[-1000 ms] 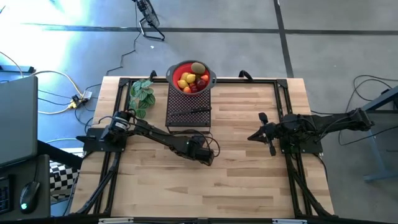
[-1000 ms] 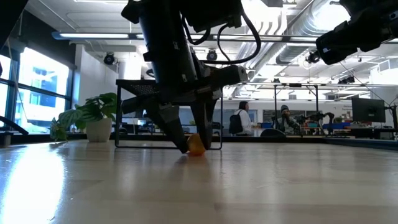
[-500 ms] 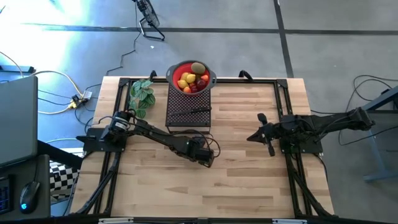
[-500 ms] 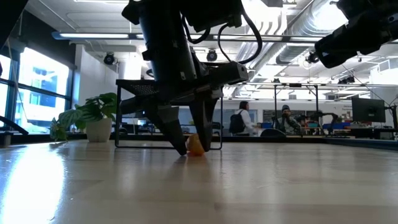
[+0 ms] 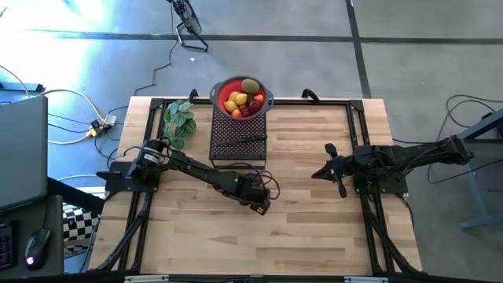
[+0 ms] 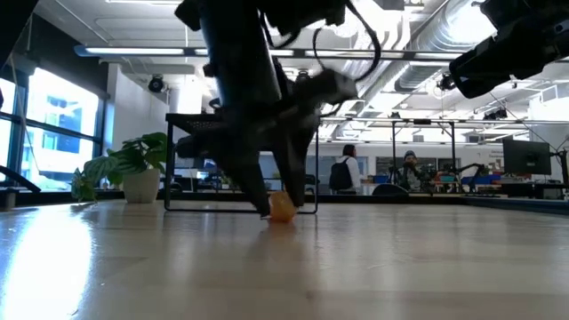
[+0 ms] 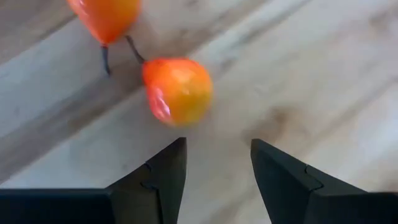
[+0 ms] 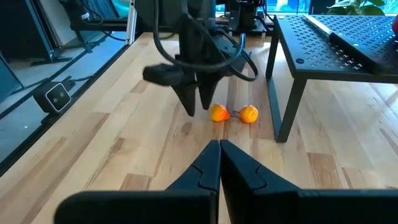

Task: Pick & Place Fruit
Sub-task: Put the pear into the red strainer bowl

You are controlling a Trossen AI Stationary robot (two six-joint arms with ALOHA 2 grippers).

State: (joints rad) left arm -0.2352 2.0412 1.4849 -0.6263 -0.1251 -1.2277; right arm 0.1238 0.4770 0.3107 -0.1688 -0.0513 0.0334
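Two small orange fruits joined by thin stems lie on the table at mid-table; the nearer one [image 7: 177, 90] lies just beyond my left fingertips, the other [image 7: 106, 15] farther off. Both show in the right wrist view [image 8: 218, 112]. My left gripper [image 7: 214, 155] is open, pointing down, standing just on the near side of the pair [image 5: 258, 196]. A red bowl [image 5: 222, 88] at the far edge holds yellow, dark red and brown fruits [image 5: 242, 98]. My right gripper [image 8: 219, 155] is shut and empty at the table's right [image 5: 330, 169].
A black perforated stand [image 5: 228, 130] with a black-handled knife [image 5: 244, 141] on it stands just beyond the orange fruits, in front of the bowl. A green leafy plant [image 5: 179, 118] sits at the far left. People sit in the room beyond the table [image 6: 342, 173].
My left gripper has shifted a little toward the table's near right beside the orange fruits and shows blurred in the low view. The orange fruit lies where it was.
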